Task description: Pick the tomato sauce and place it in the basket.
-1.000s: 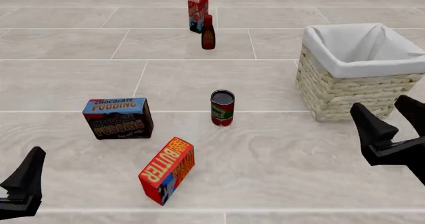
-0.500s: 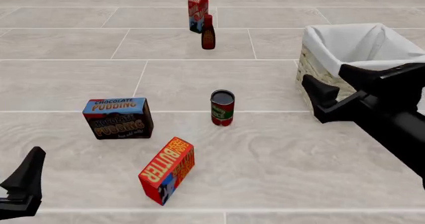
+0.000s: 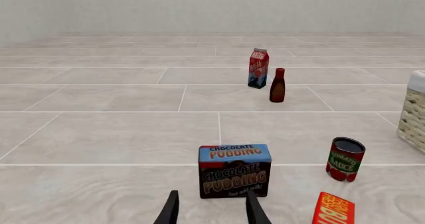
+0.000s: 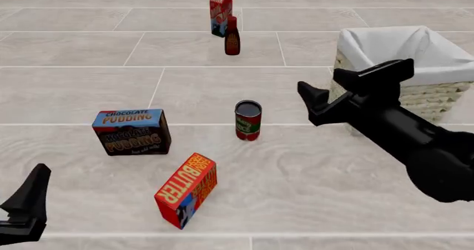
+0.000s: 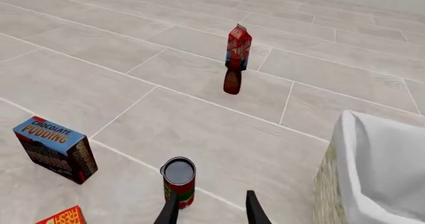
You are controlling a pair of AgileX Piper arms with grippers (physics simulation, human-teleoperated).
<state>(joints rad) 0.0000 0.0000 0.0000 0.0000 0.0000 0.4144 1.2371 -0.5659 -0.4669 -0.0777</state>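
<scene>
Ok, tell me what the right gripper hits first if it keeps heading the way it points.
Probably the tomato sauce: in the right wrist view it stands just beyond the open right gripper, slightly off-centre, so contact isn't certain.

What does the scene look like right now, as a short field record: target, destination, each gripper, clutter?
target: small red-and-green tomato sauce can, upright, untouched
destination: large woven straw basket with white lining, right of the can
right gripper: open, between can and basket
left gripper: open, near edge, holding nothing
clutter: chocolate pudding box, butter box, milk carton, dark brown bottle
</scene>
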